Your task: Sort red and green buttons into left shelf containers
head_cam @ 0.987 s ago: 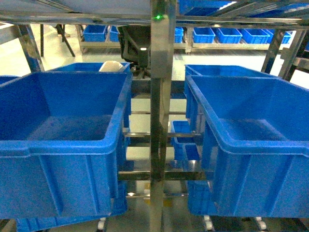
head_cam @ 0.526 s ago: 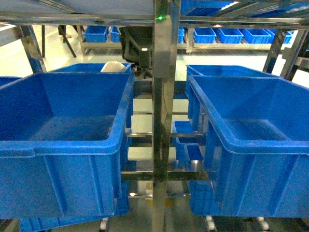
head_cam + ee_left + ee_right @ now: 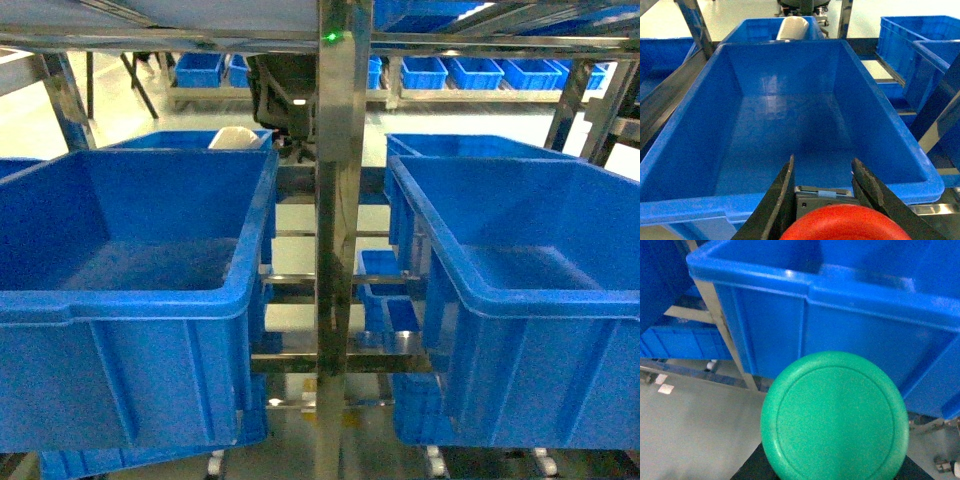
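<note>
My left gripper (image 3: 823,161) is shut on the red button (image 3: 845,226). Its red cap fills the bottom of the left wrist view, and its dark block base (image 3: 822,197) sits between the two black fingers (image 3: 782,197). The button hangs just short of the near rim of a large, empty blue left shelf container (image 3: 685,205), which also shows in the head view (image 3: 130,300). My right gripper (image 3: 835,462) holds the green button (image 3: 835,415). Its green cap hides the jaws, below the outer wall of another blue bin (image 3: 855,335). Neither gripper shows in the head view.
A steel shelf post (image 3: 338,250) stands between the left bin and a right bin (image 3: 520,310). Behind the left bin is another blue bin holding a white object (image 3: 232,137). In the right wrist view, grey floor (image 3: 690,430) and a shelf leg (image 3: 722,335) lie below the bin.
In the head view the post and bins have drifted slightly right since one second ago. Nothing else has changed.
</note>
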### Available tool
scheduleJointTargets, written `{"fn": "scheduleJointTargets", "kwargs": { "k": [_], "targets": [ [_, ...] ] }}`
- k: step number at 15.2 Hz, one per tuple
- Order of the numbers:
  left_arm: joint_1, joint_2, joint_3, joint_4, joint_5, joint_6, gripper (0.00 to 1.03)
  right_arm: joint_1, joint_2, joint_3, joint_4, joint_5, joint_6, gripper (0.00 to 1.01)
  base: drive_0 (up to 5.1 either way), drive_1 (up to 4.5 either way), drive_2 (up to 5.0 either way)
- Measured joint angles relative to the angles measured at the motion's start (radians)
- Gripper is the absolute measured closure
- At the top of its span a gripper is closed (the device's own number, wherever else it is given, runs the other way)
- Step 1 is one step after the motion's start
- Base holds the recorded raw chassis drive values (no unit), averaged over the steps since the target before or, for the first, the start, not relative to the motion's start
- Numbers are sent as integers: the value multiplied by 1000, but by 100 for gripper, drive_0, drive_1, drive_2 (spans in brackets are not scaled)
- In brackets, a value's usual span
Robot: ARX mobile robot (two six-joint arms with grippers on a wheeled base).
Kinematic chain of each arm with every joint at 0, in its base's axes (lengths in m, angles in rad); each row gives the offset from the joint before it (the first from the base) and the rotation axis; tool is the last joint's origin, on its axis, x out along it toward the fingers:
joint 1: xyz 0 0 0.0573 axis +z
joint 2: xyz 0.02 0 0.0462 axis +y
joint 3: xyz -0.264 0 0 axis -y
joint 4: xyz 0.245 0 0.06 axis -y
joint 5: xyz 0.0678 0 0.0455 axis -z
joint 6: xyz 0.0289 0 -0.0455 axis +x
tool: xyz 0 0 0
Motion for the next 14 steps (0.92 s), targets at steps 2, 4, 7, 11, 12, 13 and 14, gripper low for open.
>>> {"fn": "scheduleJointTargets", "kwargs": {
  "k": [2, 4, 7, 11, 12, 13, 14],
  "targets": [
    [0, 0, 0, 0, 1, 0, 74, 0, 73, 75, 26, -8, -4, 75, 0, 0, 0],
    [0, 0, 0, 0, 1, 0, 74, -22, 162, 159, 51, -9, -3, 75, 0, 0, 0],
    [0, 0, 0, 0, 1, 0, 74, -33, 321, 371, 56, -13, -15, 75, 0, 0, 0],
    [0, 0, 0, 0, 1, 0, 74, -51, 559, 590, 11, -28, -35, 75, 0, 0, 0],
    [0, 0, 0, 0, 1, 0, 74, -52, 606, 622, -16, -29, -40, 75, 0, 0, 0],
    [0, 0, 0, 0, 1, 0, 74, -52, 666, 662, -22, -27, -46, 75, 0, 0, 0],
    [0, 0, 0, 0, 1, 0, 74, -51, 717, 708, -38, -23, -48, 75, 0, 0, 0]
  ]
}}
